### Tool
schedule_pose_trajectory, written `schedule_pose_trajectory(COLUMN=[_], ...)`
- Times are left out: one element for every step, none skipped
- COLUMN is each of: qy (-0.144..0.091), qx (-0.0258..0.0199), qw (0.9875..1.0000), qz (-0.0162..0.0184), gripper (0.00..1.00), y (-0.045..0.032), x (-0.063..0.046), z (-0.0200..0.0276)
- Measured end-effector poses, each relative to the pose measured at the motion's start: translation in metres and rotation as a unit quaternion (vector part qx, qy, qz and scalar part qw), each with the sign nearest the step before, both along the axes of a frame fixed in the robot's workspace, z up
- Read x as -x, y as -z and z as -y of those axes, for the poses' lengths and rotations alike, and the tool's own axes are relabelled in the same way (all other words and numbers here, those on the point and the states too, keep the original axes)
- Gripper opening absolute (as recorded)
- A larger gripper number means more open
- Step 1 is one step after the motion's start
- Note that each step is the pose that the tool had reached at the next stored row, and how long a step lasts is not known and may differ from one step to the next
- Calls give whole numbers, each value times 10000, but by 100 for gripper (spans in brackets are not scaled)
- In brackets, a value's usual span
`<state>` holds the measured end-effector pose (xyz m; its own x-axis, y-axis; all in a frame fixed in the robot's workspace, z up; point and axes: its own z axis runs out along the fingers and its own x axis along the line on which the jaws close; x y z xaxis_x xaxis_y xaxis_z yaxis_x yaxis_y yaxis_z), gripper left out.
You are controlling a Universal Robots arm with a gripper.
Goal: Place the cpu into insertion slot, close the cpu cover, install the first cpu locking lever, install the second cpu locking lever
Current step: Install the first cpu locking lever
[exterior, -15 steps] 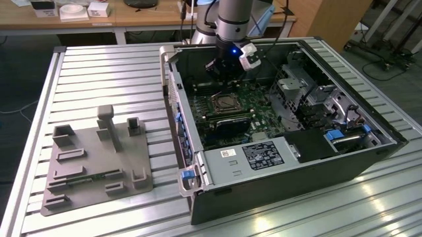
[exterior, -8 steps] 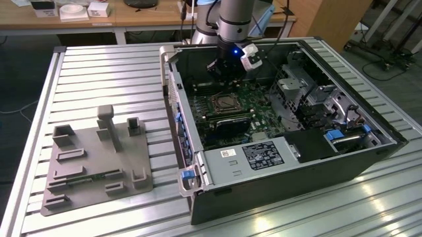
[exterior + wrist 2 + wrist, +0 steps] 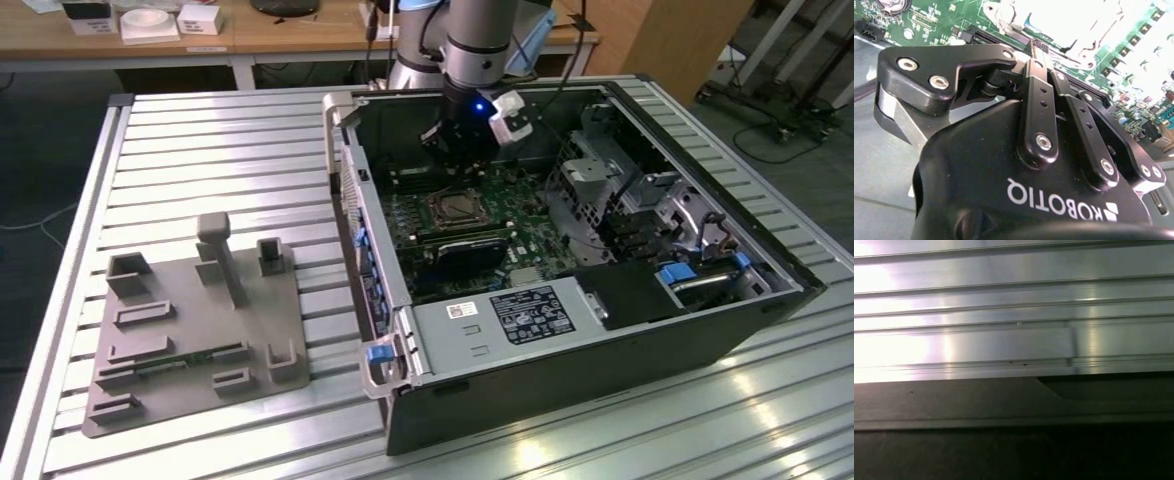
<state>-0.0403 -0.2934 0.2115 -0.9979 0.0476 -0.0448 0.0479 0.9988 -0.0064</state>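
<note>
Exterior view: a grey fixture plate (image 3: pixel 187 330) lies well apart from the pincer (image 3: pixel 451 150), off to the exterior view's left. The pincer hangs inside the open computer case (image 3: pixel 601 370), pressed together. The insertion slot (image 3: pixel 457 208) lies near it, just on its camera-ward side.

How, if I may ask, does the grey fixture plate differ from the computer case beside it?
The grey fixture plate is low and flat with short posts; the computer case is black, tall-walled and open-topped, holding a green circuit board. The plate lies at the exterior view's left, the case at its right. Both rest on the slatted table.
</note>
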Motion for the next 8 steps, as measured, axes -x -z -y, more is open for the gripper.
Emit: schedule_pose_trajectory(qy=[0,0,0,0,0,0,0,0], qx=[0,0,0,0,0,0,0,0], qw=[10000,10000,10000,10000,10000,10000,10000,10000], qz=[-1,-1,-2,-3,-4,-5,-6,-6], gripper=[10,10,10,10,10,10,10,10], y=[5,10,15,20,25,32,38,44], x=[-5,-9,-13,-17,-22,-28,-35,-41], z=[-1,-2,-3,-5,-6,-9,-11,-13])
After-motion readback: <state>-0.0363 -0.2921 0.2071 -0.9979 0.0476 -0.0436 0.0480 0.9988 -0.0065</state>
